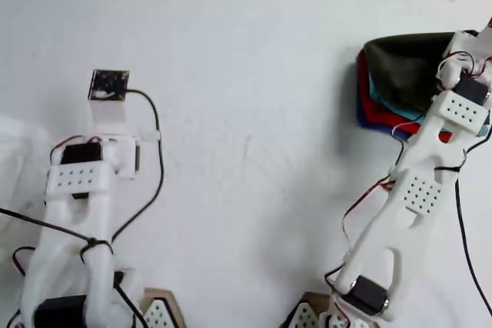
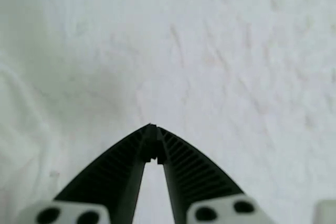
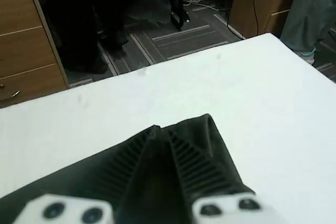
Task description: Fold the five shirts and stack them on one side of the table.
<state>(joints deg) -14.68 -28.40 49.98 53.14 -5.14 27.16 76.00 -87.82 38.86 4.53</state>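
The right gripper (image 3: pixel 159 132) has its black ribbed fingers pressed together, tips meeting. It sits low over the dark, almost black folded shirt (image 3: pixel 207 140); whether the tips touch the fabric cannot be told. That shirt tops a stack of folded shirts (image 1: pixel 388 86) at the right side of the white table (image 1: pixel 246 74), near its far edge. Under it, teal, red and blue layers show at the stack's left edge, one above the other. In the high view the right arm (image 1: pixel 419 186) reaches up across the near right part of this stack.

The left gripper (image 2: pixel 151 135) is also closed, tips together and holding nothing, pointed at bare tabletop on the left side, well apart from the stack. A wooden drawer cabinet (image 3: pixel 26 51) stands on the floor beyond the table's far edge.
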